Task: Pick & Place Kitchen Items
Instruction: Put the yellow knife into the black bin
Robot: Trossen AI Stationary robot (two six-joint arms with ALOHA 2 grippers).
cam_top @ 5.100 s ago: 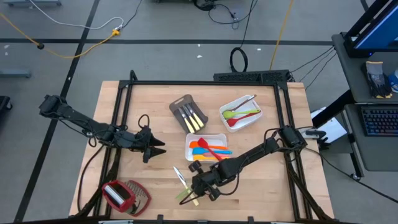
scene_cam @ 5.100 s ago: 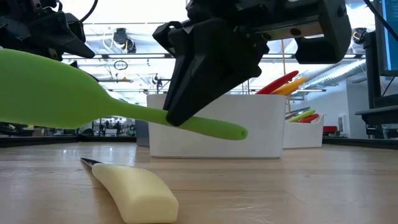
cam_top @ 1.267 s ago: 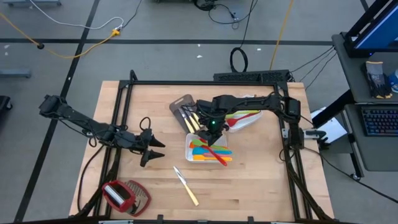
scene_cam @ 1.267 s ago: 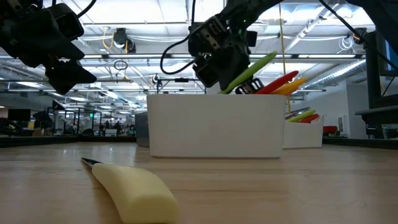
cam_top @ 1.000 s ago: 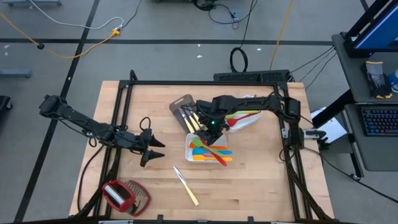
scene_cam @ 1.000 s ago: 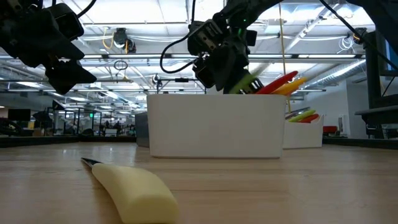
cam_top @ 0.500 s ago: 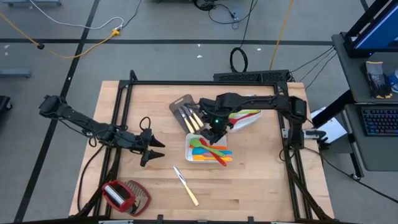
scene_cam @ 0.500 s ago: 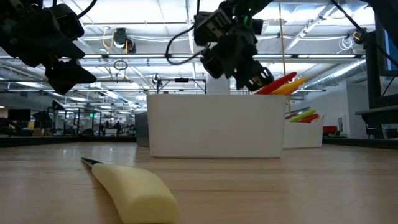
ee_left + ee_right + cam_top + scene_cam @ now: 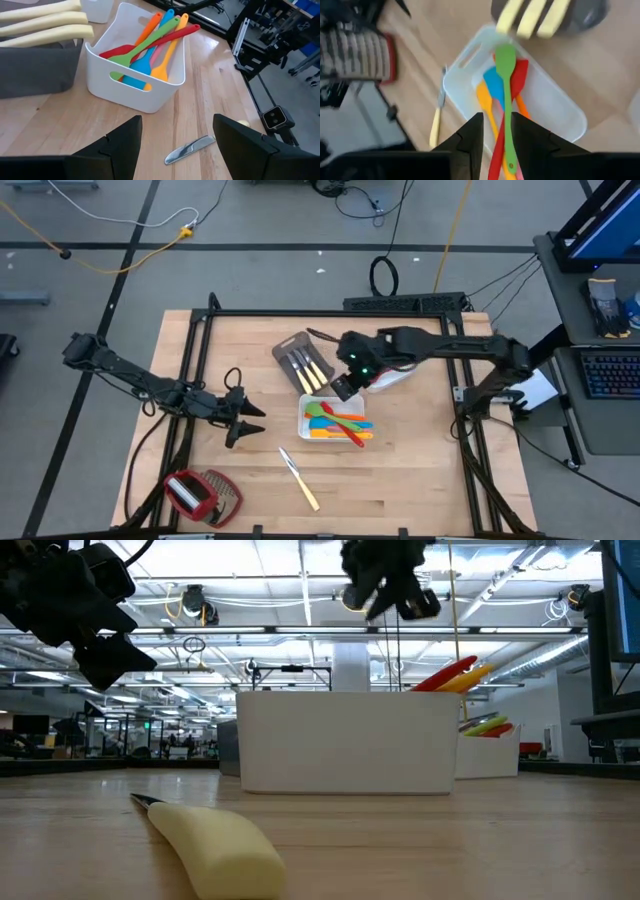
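Observation:
The near white tray holds several spatulas: orange, blue, red and a green spatula lying on top. My right gripper hangs open above this tray's far end, touching nothing; it shows high up in the low view. A pale-handled knife lies flat on the table near the front edge. My left gripper waits open to the left of the white tray, its fingers wide apart.
A grey tray with three pale-handled knives sits beyond the near white tray. A second white tray with green and red utensils stands to the right of it. A red-and-silver thing lies at the near left corner. Bare wood surrounds the knife.
My right gripper let go of the green spatula, which now lies in the near white tray on the other spatulas. The gripper then rose well above the tray. The left arm kept still.

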